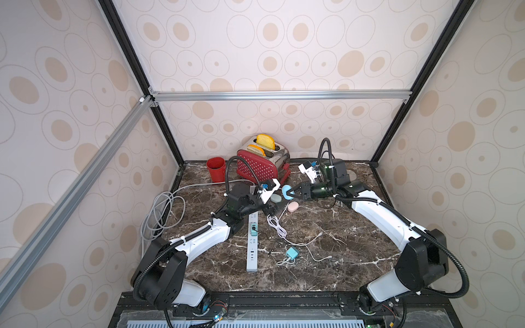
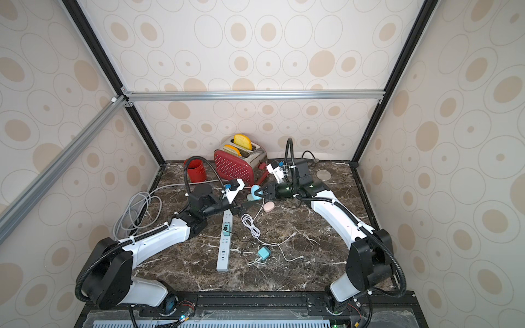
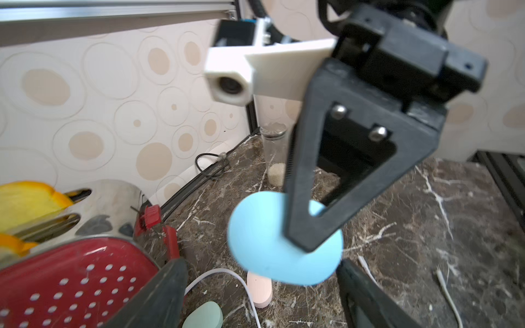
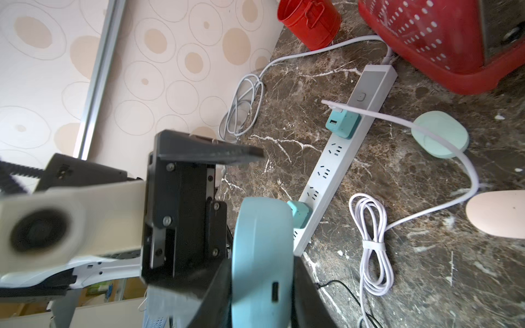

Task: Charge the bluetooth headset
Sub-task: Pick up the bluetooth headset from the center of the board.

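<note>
A red toaster [image 1: 267, 170] stands at the back edge of the dark stone bench [image 1: 341, 255], near the middle. Two slices of yellow bread [image 1: 266, 141] stick up out of its top. A red cup [image 1: 216, 169] stands upright just beside the toaster, toward the back left corner, and a clear jar [image 3: 273, 159] with a shiny lid stands by the back edge, with a little pale stuff at its bottom.
</note>
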